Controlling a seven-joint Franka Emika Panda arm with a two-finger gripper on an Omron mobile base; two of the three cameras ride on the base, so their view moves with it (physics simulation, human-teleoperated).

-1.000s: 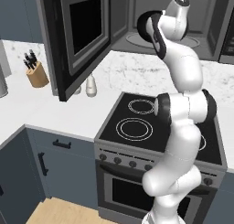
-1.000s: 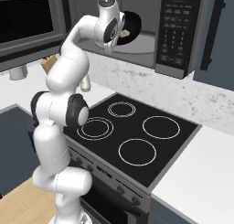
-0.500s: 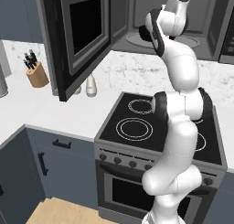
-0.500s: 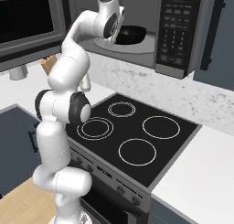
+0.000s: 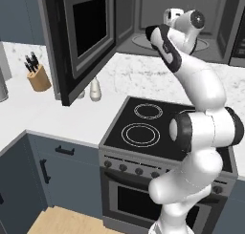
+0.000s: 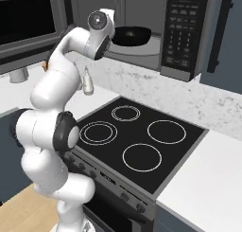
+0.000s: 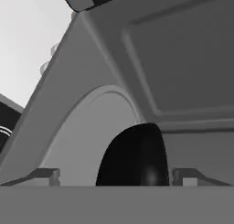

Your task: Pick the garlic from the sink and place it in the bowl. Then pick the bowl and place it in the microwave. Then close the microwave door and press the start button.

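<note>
The glossy black bowl [image 6: 133,35] sits on the round glass turntable [image 6: 142,49] inside the microwave [image 6: 184,31], and in the hand view the bowl [image 7: 132,160] lies just ahead of the hand. My gripper [image 7: 115,175] is at the mouth of the cavity, open, with its fingertips [image 7: 45,174] spread wide to either side of the bowl. The microwave door [image 5: 88,33] hangs open, swung out to the left. The garlic is hidden from every view and the sink is out of view.
Below the microwave lies a black cooktop [image 5: 143,128] with ring burners, over an oven [image 5: 139,199]. On the left counter stand a knife block [image 5: 38,78] and a small pale bottle [image 5: 95,89]. The open door juts out over the counter.
The arm has set the tilted bowl down flat inside the microwave's cavity and drawn back. The bowl now rests on the turntable, with the fingers apart.
</note>
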